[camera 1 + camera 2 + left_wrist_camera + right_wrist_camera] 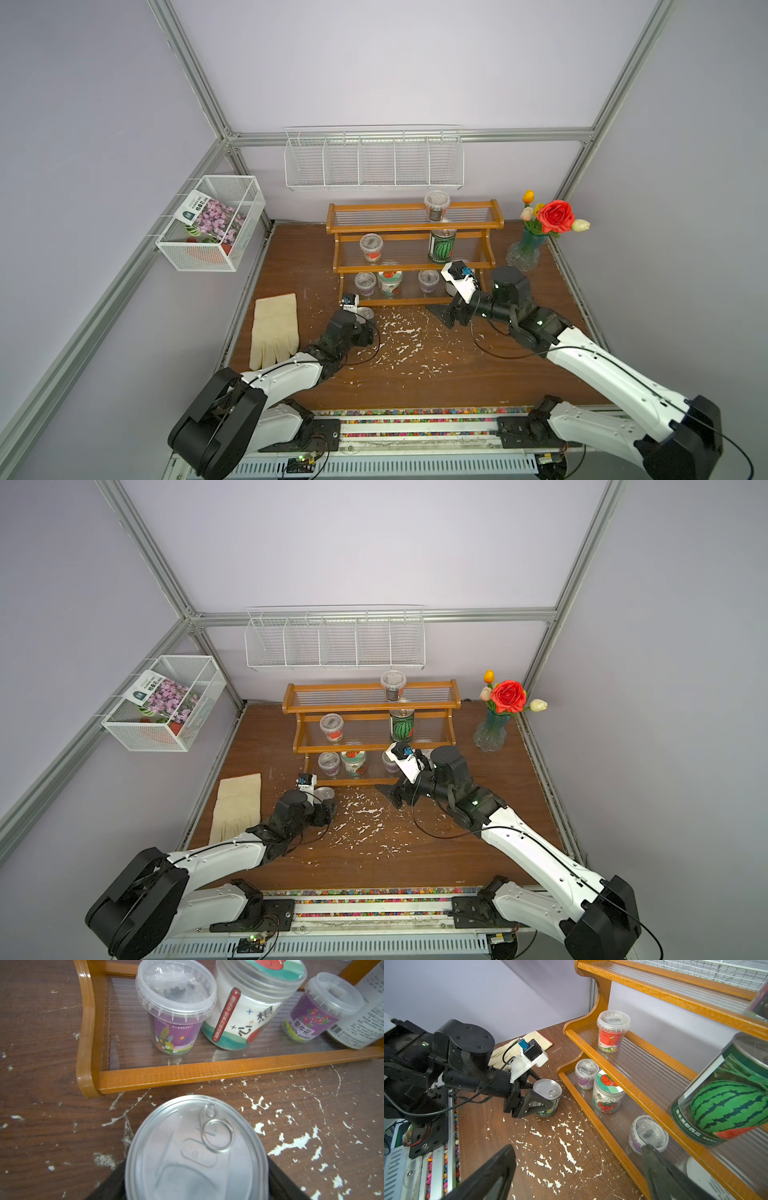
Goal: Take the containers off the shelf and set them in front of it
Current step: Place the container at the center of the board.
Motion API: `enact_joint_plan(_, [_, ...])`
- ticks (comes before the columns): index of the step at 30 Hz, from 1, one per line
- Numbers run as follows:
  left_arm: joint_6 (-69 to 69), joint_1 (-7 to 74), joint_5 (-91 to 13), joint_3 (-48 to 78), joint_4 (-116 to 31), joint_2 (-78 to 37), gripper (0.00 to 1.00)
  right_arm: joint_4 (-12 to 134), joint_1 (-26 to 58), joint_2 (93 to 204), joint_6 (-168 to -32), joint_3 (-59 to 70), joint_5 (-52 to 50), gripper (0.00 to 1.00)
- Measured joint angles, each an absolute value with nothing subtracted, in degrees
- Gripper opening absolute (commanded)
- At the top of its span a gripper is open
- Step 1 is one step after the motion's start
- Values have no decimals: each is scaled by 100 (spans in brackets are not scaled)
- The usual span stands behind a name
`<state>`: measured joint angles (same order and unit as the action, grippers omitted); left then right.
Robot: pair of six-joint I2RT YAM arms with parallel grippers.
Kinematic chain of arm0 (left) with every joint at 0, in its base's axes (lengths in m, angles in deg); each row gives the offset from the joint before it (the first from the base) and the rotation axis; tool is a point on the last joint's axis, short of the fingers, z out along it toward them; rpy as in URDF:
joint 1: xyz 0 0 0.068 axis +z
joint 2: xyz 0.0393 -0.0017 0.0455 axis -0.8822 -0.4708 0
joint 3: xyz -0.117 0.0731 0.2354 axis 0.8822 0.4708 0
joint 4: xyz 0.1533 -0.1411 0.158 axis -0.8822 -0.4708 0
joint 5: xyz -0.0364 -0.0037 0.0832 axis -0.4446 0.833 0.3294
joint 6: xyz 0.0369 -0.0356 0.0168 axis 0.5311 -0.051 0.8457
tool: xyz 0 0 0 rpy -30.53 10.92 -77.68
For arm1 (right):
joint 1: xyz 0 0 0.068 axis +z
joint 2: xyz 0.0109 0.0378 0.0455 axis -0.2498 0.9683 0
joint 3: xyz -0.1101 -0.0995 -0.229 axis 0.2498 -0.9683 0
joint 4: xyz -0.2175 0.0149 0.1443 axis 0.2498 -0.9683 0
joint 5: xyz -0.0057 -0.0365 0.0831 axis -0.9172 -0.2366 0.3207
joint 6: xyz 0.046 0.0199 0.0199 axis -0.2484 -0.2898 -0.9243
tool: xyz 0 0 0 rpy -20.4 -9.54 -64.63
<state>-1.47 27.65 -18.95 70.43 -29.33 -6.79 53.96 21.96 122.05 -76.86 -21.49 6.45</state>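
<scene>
Left gripper (543, 1094): jaws pressed against both sides of striped tin (193, 1147) | striped tin: stood upright on table (550, 1157), just in front of shelf (415, 226) | right gripper (578, 1147): spread wide, held by purple cup (648, 1134) on bottom tier.

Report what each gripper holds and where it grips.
The left gripper clasps the green-striped tin by its side wall, one finger on each side. The right gripper is open and holds nothing.
</scene>
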Motion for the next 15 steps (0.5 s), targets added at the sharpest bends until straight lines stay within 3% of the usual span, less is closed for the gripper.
enact_joint_plan(15, [-359,2739,-1769,7069,-3851,295,91,5297,2106,12179,-7997,-1700,420,97])
